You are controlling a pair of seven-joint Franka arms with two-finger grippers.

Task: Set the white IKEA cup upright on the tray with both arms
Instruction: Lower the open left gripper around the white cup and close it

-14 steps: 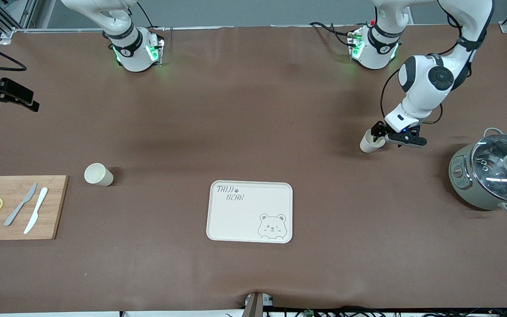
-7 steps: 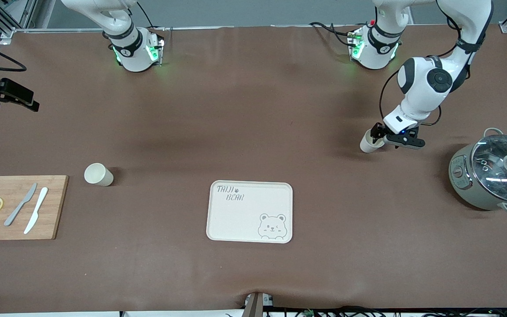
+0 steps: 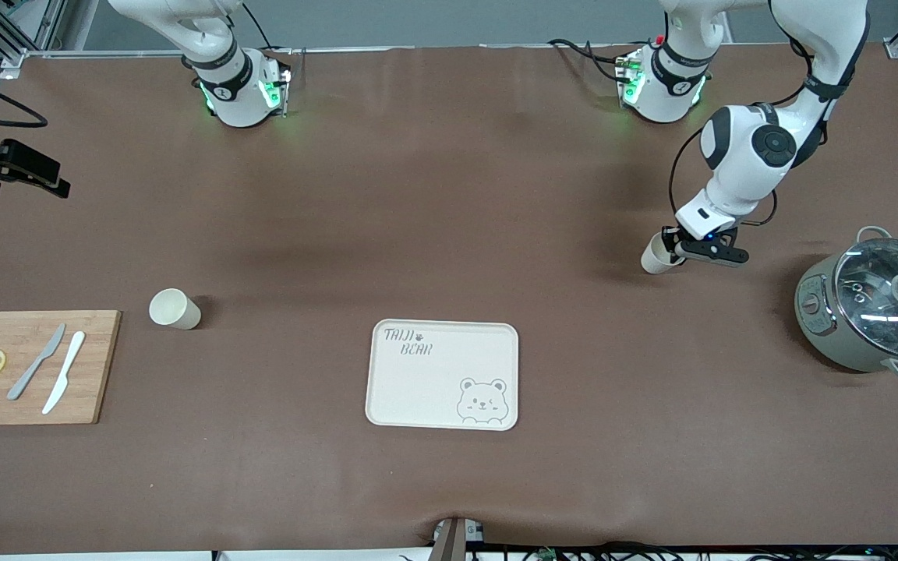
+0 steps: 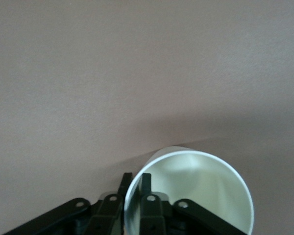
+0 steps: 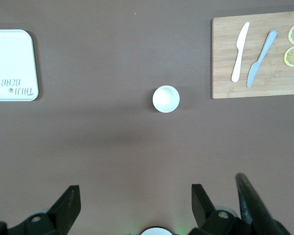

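A white cup (image 3: 654, 257) stands upright on the brown table near the left arm's end. My left gripper (image 3: 674, 245) is shut on its rim, one finger inside and one outside. The left wrist view shows the fingers (image 4: 146, 182) pinching the wall of this cup (image 4: 201, 188). A second white cup (image 3: 174, 308) stands upright beside the cutting board and also shows in the right wrist view (image 5: 166, 98). The cream bear tray (image 3: 443, 374) lies empty mid-table, nearer the front camera. My right gripper (image 5: 134, 198) is open, empty and high over the table.
A wooden cutting board (image 3: 28, 366) with two knives and lemon slices lies at the right arm's end. A grey pot with a glass lid (image 3: 870, 308) stands at the left arm's end, near the held cup.
The left arm's wrist has come down and shifted slightly away from its base with the cup rim in its grip. The right arm and the other things have not moved.
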